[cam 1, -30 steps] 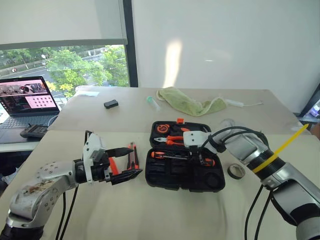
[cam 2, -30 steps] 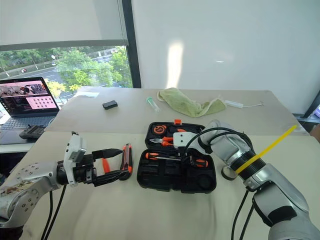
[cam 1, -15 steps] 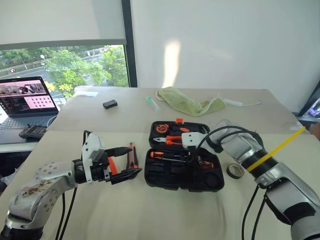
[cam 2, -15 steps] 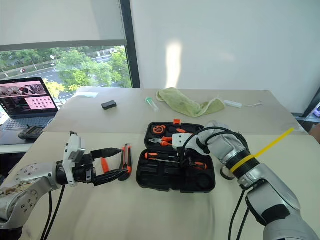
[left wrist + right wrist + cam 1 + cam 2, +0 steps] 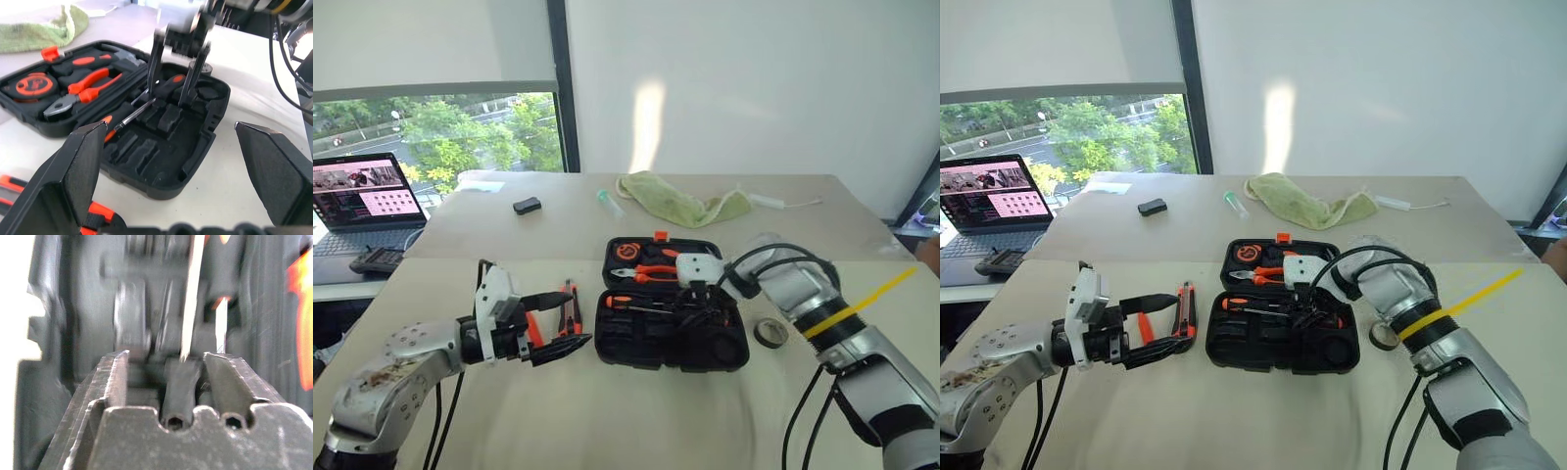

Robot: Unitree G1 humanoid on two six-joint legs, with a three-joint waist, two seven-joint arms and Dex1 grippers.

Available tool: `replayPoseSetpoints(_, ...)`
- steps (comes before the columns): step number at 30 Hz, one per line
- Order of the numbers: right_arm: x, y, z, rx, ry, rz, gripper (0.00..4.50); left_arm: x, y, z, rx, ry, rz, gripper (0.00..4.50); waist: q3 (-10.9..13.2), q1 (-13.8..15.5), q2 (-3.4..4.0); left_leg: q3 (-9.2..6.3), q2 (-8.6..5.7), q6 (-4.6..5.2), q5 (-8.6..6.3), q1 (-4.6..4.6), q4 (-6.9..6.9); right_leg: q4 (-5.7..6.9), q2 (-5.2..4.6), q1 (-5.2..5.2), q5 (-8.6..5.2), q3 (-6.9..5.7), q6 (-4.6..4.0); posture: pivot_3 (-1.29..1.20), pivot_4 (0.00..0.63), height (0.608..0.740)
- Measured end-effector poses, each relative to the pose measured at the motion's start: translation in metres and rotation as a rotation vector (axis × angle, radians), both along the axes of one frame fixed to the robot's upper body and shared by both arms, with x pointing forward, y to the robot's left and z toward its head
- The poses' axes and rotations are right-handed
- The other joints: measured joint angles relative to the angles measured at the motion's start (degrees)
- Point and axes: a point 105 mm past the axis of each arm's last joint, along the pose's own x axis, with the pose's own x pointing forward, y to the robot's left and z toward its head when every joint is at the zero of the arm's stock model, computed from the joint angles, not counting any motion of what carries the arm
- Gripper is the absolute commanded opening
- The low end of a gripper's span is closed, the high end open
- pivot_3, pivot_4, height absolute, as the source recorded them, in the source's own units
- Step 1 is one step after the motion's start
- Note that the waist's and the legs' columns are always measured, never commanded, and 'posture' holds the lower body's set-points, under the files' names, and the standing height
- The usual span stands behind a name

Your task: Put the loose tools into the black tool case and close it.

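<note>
Left gripper [image 5: 570, 319] sits at lower left of the head view, fingers spread wide. Forearm comes in from the lower-left corner, gripper roughly level and pointing right toward the case.

Just beyond its fingertips, on the worktop [image 5: 636, 411]: utility knife [image 5: 572, 305], orange-black, lying lengthwise between the gripper and the left edge of the case. A slim orange tool [image 5: 534, 327] shows between the left gripper's fingers; cannot tell if it touches them.

Black tool case [image 5: 672, 318] is at frame centre, lid open and flat. Far half holds the fitted pliers [image 5: 649, 273] and tape measure [image 5: 628, 251]. Near half holds a screwdriver [image 5: 641, 305] lying across its upper slot.

Right gripper [image 5: 699, 305] hangs over the near half of the case, right of centre, fingers pointing steeply down into the tray. In the left wrist view its two fingers [image 5: 154, 61] stand partly apart, straddling a dark screwdriver handle [image 5: 168, 86]; cannot tell whether they press on it. Right forearm enters from the lower right, bent across toward frame left.

Tape roll [image 5: 770, 333] lies on the worktop just right of the case, beside the right forearm.
</note>
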Motion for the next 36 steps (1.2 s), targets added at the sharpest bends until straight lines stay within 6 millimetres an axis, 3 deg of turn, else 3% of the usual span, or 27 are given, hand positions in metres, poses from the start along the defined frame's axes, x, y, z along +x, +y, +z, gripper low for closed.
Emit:
replayPoseSetpoints(2,-0.007,-0.004,0.011,0.116,-0.029,-0.059,0.95,0.001,0.001,-0.001,-0.003,0.000,0.013,4.50,0.0,0.4,-0.01,-0.04,0.01,-0.02,0.01,-0.10,0.01,-0.02,-0.02,-0.06,0.00,-0.06,0.00,0.00,0.150,0.740)
replayPoseSetpoints(5,-0.012,-0.011,0.007,0.284,-0.069,-0.234,0.04,0.003,0.001,-0.002,-0.008,-0.007,0.036,4.50,0.0,1.0,-0.03,-0.04,0.00,-0.01,0.00,-0.14,-0.02,-0.09,-0.13,-0.05,0.00,-0.06,0.00,0.00,0.150,0.740)
replayPoseSetpoints(11,-0.016,-0.013,-0.035,0.467,-0.159,-0.640,0.04,0.007,0.001,-0.003,-0.020,-0.018,0.058,4.50,0.0,1.0,-0.02,0.04,-0.05,-0.11,0.07,-0.13,0.02,0.09,-0.10,-0.16,0.02,0.02,-0.03,0.00,0.150,0.740)
replayPoseSetpoints(15,-0.014,-0.016,-0.055,0.427,-0.233,-0.804,0.04,0.009,0.002,-0.003,-0.023,-0.013,0.060,4.50,0.0,0.9,-0.02,0.03,-0.03,-0.16,0.16,-0.04,0.02,0.14,0.10,-0.11,0.04,0.03,-0.09,0.00,0.150,0.740)
replayPoseSetpoints(22,-0.017,-0.008,-0.072,0.262,-0.339,-0.745,0.04,0.014,0.003,-0.002,-0.014,-0.019,0.062,4.50,-0.1,0.5,-0.21,-0.01,0.03,0.31,-0.12,0.77,-0.07,0.02,0.24,0.71,-0.09,-0.02,-0.15,0.00,0.150,0.740)
replayPoseSetpoints(27,-0.010,-0.001,-0.080,0.123,-0.385,-0.624,0.04,0.015,0.004,-0.004,-0.008,-0.015,0.066,4.50,-0.8,0.1,-1.16,-0.01,0.10,0.23,-0.11,1.61,-0.57,-0.11,0.24,1.07,-0.34,-0.03,-0.46,0.00,0.150,0.740)
replayPoseSetpoints(36,-0.014,-0.014,-0.092,-0.192,-0.559,-0.355,0.04,0.018,0.007,-0.006,0.003,-0.023,0.099,4.50,-1.7,1.8,-1.97,-0.22,0.05,0.20,-0.34,2.36,-0.90,-0.25,-0.08,1.88,-0.96,-0.21,-0.64,0.00,0.150,0.740)
